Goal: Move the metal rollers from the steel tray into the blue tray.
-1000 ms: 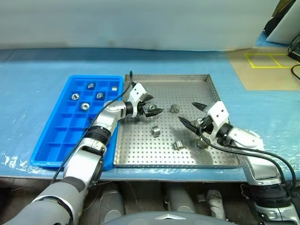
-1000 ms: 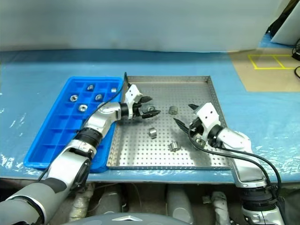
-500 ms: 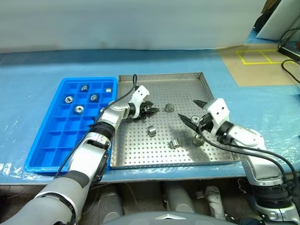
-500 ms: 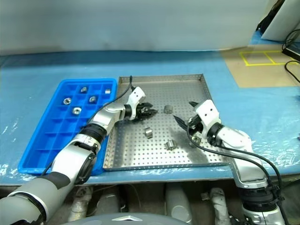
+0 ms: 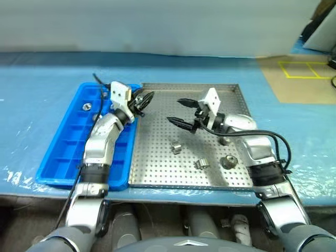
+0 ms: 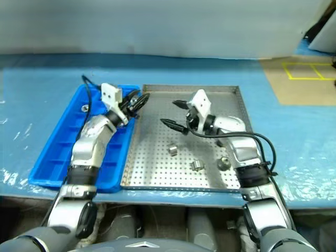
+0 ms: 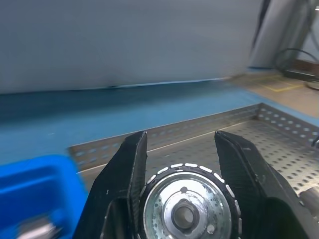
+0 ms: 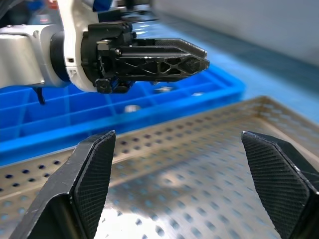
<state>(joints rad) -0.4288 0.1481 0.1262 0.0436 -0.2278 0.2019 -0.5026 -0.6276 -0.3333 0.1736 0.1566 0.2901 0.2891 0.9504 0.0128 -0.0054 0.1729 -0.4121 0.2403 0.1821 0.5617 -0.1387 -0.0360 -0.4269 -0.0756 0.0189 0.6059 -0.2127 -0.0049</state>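
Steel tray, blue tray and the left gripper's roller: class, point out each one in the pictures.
steel tray (image 5: 157, 168), left eye view, bare perforated floor.
blue tray (image 5: 63, 157), left eye view, compartment grid.
roller (image 7: 185, 214), left wrist view, its face, at the central hole.

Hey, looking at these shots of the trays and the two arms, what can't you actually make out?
- How many metal rollers lie in the blue tray: the left arm covers its compartments in the head views.
- The roller in the left gripper: cut off by the left wrist view's edge.
- Rollers in the right wrist view: blurred.
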